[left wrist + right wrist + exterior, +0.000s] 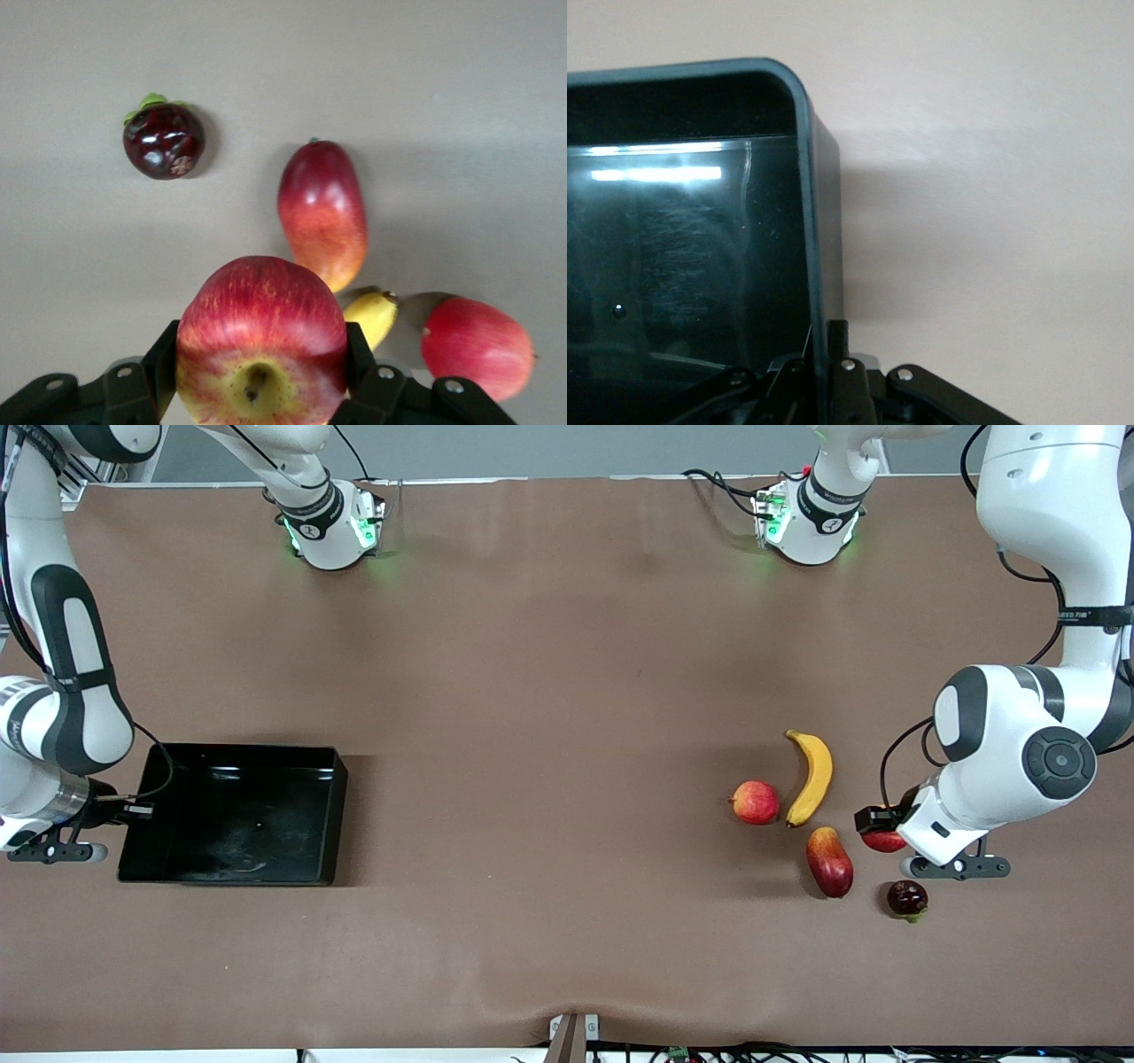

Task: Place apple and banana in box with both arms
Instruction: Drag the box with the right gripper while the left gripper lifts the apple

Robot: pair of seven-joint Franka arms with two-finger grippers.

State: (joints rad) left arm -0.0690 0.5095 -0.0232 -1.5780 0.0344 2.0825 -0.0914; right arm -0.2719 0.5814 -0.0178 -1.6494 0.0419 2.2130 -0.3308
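Observation:
The apple (pixel 261 341), red with yellow streaks, sits between the fingers of my left gripper (pixel 261 359), which is shut on it. In the front view the apple (pixel 884 841) shows partly under that gripper (pixel 881 834), well above the table at the left arm's end. The banana (pixel 812 777) lies on the table beside the gripper, toward the right arm's end; its tip (pixel 372 314) shows in the left wrist view. The black box (pixel 340 797) stands at the right arm's end. My right gripper (pixel 133 809) is shut on the box's wall (pixel 808 177); the right wrist view shows it (pixel 821 359) astride that wall.
A pinkish-red round fruit (pixel 756 802) lies beside the banana. A red-yellow mango-like fruit (pixel 829 861) and a dark purple fruit (pixel 907 898) lie nearer the front camera than the left gripper. The box holds nothing.

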